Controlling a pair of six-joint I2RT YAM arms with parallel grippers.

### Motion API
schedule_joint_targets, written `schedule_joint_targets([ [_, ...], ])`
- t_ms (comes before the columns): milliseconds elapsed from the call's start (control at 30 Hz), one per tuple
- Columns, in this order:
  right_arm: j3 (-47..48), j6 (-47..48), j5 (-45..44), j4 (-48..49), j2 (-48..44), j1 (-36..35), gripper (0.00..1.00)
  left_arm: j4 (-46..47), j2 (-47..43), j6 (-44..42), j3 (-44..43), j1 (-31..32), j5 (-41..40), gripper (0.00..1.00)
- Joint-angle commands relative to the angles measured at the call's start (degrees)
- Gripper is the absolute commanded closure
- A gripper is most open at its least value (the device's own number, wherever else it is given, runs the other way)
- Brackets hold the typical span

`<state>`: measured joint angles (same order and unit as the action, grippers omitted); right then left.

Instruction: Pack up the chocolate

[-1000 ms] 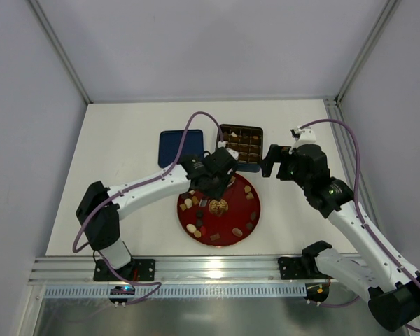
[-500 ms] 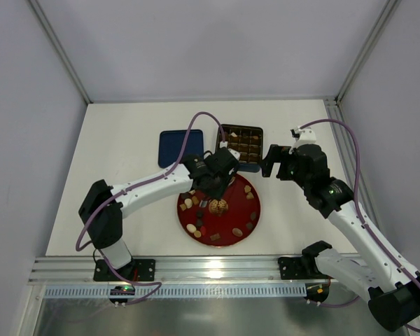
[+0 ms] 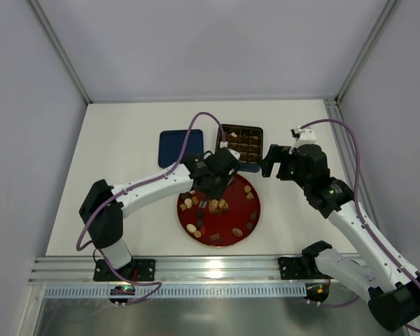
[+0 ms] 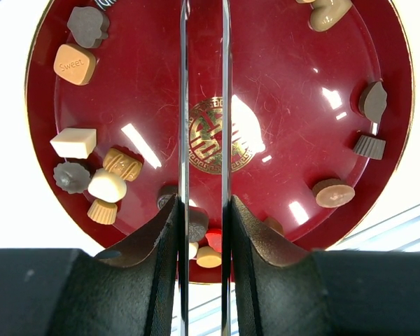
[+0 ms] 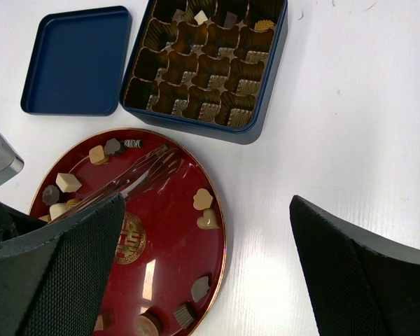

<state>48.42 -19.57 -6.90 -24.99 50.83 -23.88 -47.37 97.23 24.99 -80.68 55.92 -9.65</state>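
In the left wrist view the red plate [image 4: 280,63] is cropped along its top and its lower rim is partly hidden. Black fingers [image 4: 154,252] fill the bottom of that frame. Between them a dark piece and a tan piece of the chocolate [image 4: 75,64] show only in part. The tweezers [image 4: 184,105] run up the middle and off the top edge, so their tips are out of sight and I cannot tell whether they carry anything. In the right wrist view the top row of the blue tin [image 5: 255,133] is cut off.

The left claw [image 4: 204,210] is closed on the tweezers, one finger pressed against each thin blade, with a narrow gap between the blades. The right claw [image 5: 208,199] stands wide open and holds nothing. Its fingers are cut off by the lower corners of the frame. In the overhead view it hangs over the counter [image 3: 126,140] near the tin's right side.

Most chocolate lies on the plate, with a cluster at the left and single pieces along the right rim. A few pieces sit in the tin's upper compartments. The lid [image 5: 77,59] lies left of the tin, apart from it.
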Motion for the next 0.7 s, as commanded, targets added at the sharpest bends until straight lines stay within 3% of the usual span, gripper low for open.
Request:
schedule_joint_targets([
  [0, 0.97, 0.59, -0.57, 1.0, -1.26, 0.06, 0.0, 0.27, -2.31, -0.82, -2.02, 0.24, -0.46, 0.75],
  [667, 1.06, 0.32, -0.31, 1.18, -0.99, 0.06, 0.0, -2.63, -9.25, -0.82, -2.37, 0.07, 1.39, 0.75],
])
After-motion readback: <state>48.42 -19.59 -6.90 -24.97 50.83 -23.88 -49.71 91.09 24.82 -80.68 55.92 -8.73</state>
